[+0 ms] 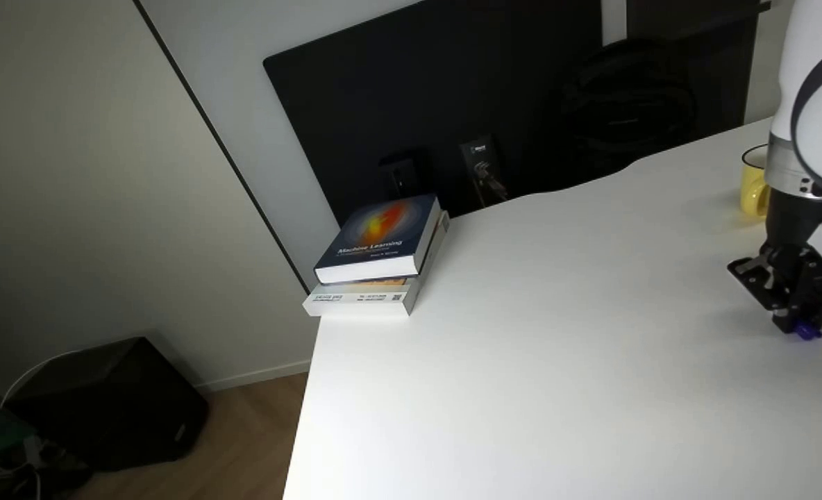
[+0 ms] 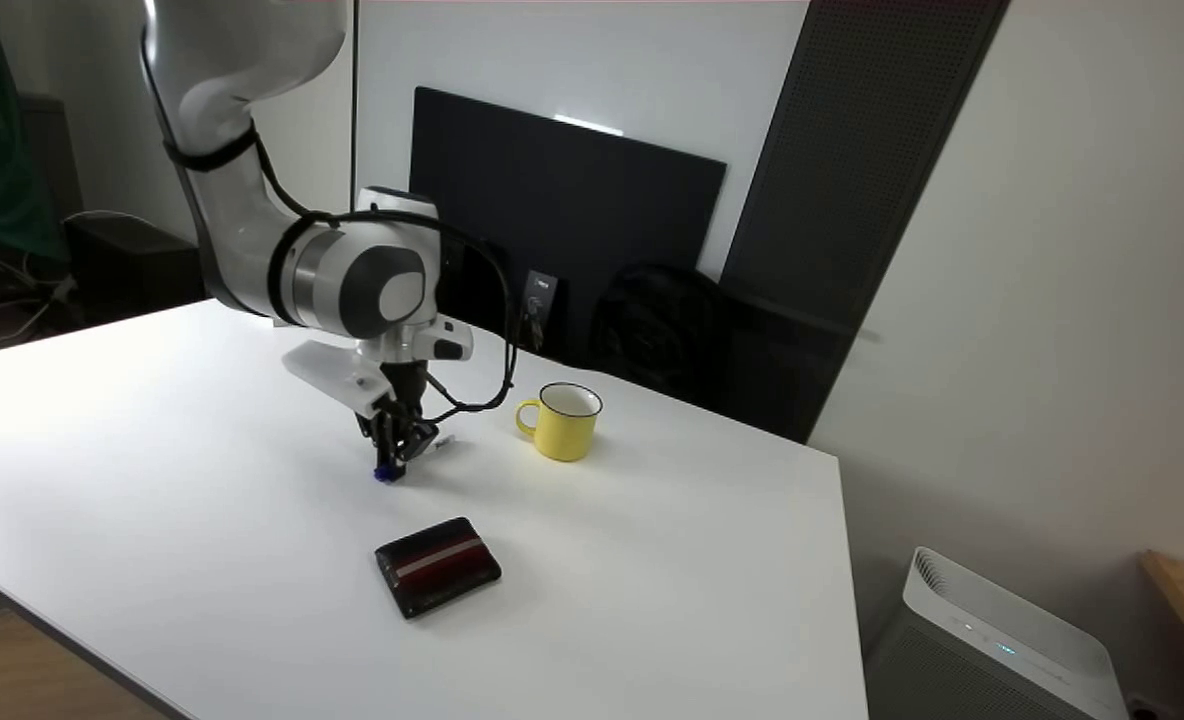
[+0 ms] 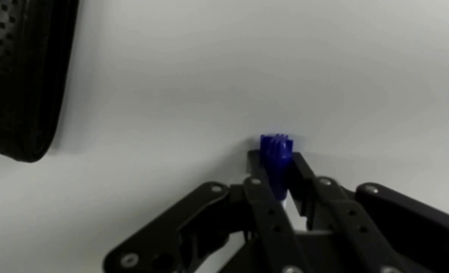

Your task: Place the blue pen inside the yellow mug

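Note:
The blue pen (image 3: pixel 277 149) shows its dark blue cap end between my fingertips in the wrist view. My gripper (image 3: pixel 275 163) is shut on this cap, with a bit of white barrel behind it. In both exterior views the gripper (image 1: pixel 796 323) (image 2: pixel 390 468) points down, low over the white table, with the blue cap (image 1: pixel 808 330) (image 2: pixel 384 473) at its tips. A white pen end sticks out behind the fingers in an exterior view (image 2: pixel 441 443). The yellow mug (image 2: pixel 564 428) stands upright, apart from the gripper; the arm partly hides it in an exterior view (image 1: pixel 753 189).
A dark wallet with a red and grey stripe (image 2: pixel 439 566) lies on the table near the gripper; its edge shows in the wrist view (image 3: pixel 23 83). Stacked books (image 1: pixel 376 239) lie at a table corner. A black monitor (image 2: pixel 562 210) stands behind the table (image 2: pixel 652 600).

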Robot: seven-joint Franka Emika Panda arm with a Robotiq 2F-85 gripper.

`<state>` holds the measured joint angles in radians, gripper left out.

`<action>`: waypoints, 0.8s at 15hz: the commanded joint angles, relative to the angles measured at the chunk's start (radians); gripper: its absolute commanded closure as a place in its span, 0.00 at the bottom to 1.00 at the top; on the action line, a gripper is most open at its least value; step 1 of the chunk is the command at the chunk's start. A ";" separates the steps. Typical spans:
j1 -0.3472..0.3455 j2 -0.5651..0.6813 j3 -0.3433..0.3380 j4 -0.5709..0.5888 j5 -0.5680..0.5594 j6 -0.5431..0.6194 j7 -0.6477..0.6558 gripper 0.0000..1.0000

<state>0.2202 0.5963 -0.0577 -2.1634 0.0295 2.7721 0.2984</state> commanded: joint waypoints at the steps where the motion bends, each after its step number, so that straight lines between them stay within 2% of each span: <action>1: -0.036 -0.071 0.014 -0.024 0.000 -0.101 -0.036 0.95; 5: -0.064 -0.156 0.014 -0.038 -0.019 -0.220 -0.082 0.95; 12: -0.172 -0.261 0.051 0.002 0.033 -0.491 -0.229 0.95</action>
<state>0.0965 0.3788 -0.0265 -2.1724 0.0394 2.3789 0.1188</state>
